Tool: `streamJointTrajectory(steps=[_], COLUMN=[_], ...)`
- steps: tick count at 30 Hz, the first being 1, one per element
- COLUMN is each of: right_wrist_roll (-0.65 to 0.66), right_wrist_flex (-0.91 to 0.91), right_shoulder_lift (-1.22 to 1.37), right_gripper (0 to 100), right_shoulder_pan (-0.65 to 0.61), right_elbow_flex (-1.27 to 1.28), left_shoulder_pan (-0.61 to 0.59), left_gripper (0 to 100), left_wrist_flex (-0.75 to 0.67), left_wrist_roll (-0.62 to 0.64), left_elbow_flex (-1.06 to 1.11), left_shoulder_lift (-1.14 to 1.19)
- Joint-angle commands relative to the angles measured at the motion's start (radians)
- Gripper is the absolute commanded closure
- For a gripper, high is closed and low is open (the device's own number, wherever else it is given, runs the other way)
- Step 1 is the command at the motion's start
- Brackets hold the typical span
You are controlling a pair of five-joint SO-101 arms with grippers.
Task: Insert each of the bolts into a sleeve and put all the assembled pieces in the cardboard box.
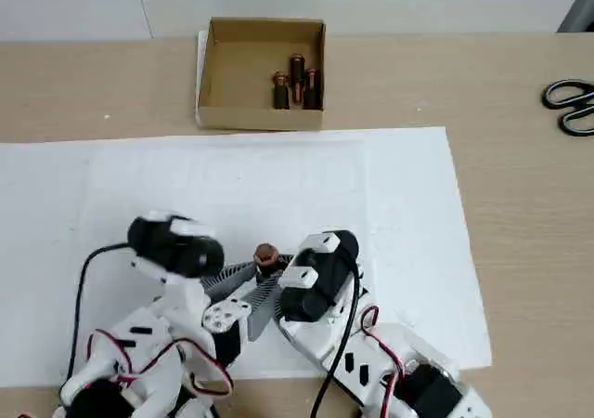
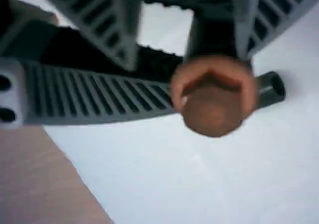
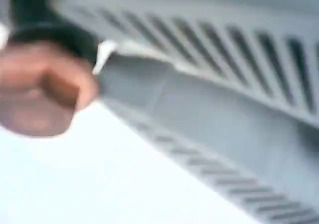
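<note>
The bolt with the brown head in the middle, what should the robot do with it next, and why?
Probably carry it to the cardboard box and let go there. In the left wrist view the bolt already seems to sit in its dark sleeve, and three finished pieces lie in the box, so this one likely belongs with them.

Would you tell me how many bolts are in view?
4 bolts: three sit in the cardboard box, near its right wall; one above the white paper. Others may be hidden.
</note>
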Motion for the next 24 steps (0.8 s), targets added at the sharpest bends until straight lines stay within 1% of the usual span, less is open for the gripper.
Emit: streamJointTrajectory(steps=[1,4,12,16,19,21,23,24], right_wrist_roll=[0.0,0.0,-0.005,-0.005,-0.003,-0.005,-0.005,-0.005], right_wrist_flex=[-0.025,-0.025,-0.021,-0.021,-0.019,-0.007,0.013,0.021], right_shoulder_lift=[-0.008,-0.01,-0.01,-0.007,-0.007,-0.008,-0.01,-0.012], right_gripper=[99.6,99.6,99.6,99.6,99.6,99.6,99.6,99.6], right_shoulder_pan=[0.012,0.01,0.01,0.013,0.018,0.036,0.067,0.085], right_elbow_flex=[-0.028,-0.028,-0.028,-0.026,-0.026,-0.028,-0.028,-0.029], left_shoulder_pan=[-0.005,-0.006,-0.106,-0.176,-0.236,-0.27,-0.307,-0.33], left_gripper=[85,84,84,84,85,91,100,99], left_wrist_flex=[-0.006,-0.006,-0.009,-0.014,-0.046,-0.095,-0.158,-0.186], left_wrist_roll=[-0.005,-0.003,-0.005,-0.005,-0.006,-0.017,-0.051,-0.058], left_elbow_flex=[-0.005,-0.005,-0.013,-0.015,-0.015,-0.015,-0.015,-0.015], left_shoulder_lift=[0.0,0.0,0.002,0.0,0.0,0.0,0.0,0.0])
